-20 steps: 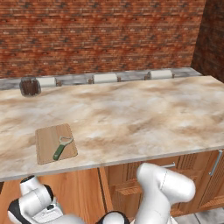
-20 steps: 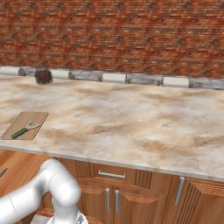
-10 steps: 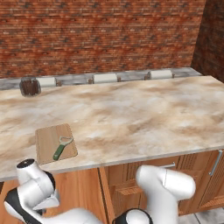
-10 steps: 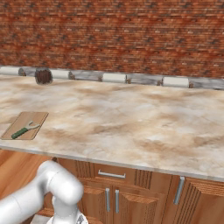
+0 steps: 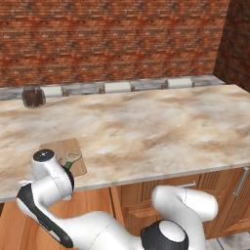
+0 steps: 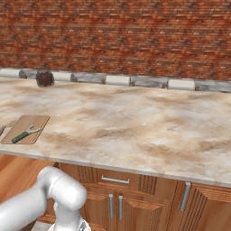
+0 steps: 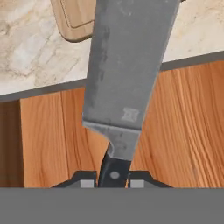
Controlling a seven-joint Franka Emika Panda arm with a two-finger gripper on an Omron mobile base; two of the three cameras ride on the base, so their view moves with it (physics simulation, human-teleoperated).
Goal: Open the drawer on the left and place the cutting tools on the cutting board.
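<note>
In the hand view my gripper (image 7: 113, 181) is shut on the dark handle of the knife (image 7: 127, 74). Its broad grey blade points up across the counter edge toward a corner of the cutting board (image 7: 75, 19). The light-wood cutting board (image 6: 26, 128) lies near the counter's front left edge, with the green-handled tool (image 6: 22, 134) on it. In the left base view my arm rises in front of the cutting board (image 5: 61, 146) and hides part of it, beside the green-handled tool (image 5: 72, 160). Below the counter edge the drawer (image 6: 20, 173) stands pulled out, showing its wooden floor (image 7: 175, 131).
A dark jar (image 5: 33, 96) stands at the back left by the brick wall, and pale blocks (image 5: 117, 87) line the counter's back edge. Under the counter to the right are a narrower drawer front (image 6: 115, 180) and cabinet doors with vertical handles (image 6: 184, 196).
My arm has risen from low at the bottom left to counter height in front of the cutting board. The board and the green-handled tool have not moved.
</note>
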